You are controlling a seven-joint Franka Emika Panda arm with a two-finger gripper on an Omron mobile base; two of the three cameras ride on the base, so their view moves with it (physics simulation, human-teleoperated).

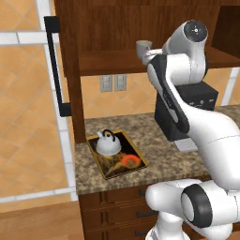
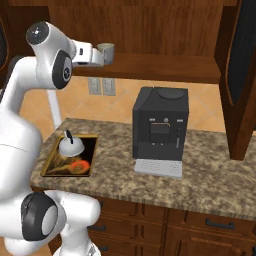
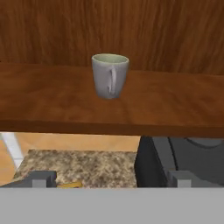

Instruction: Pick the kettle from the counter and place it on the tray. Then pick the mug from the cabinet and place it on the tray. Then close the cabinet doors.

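One small grey-beige cylindrical mug [image 3: 110, 76] stands upright on the dark wooden cabinet shelf [image 3: 52, 103], facing the robot's open, empty tool [image 3: 111, 179].
The silvery dome-shaped kettle [image 1: 108, 143] already sits on the gold-rimmed rectangular tray [image 1: 139, 158] on the speckled granite counter [image 2: 210, 175]. The mug looks light, rigid and smooth, possibly slippery; pinching across its body, beside the handle turned toward the tool, seems safest.

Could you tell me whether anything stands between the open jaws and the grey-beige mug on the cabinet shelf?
Nothing visible does. In the hand view the grey-beige mug stands alone on the wooden shelf, handle facing the camera, with bare wood in front. The gripper, jaws wide open, is still well back from it.
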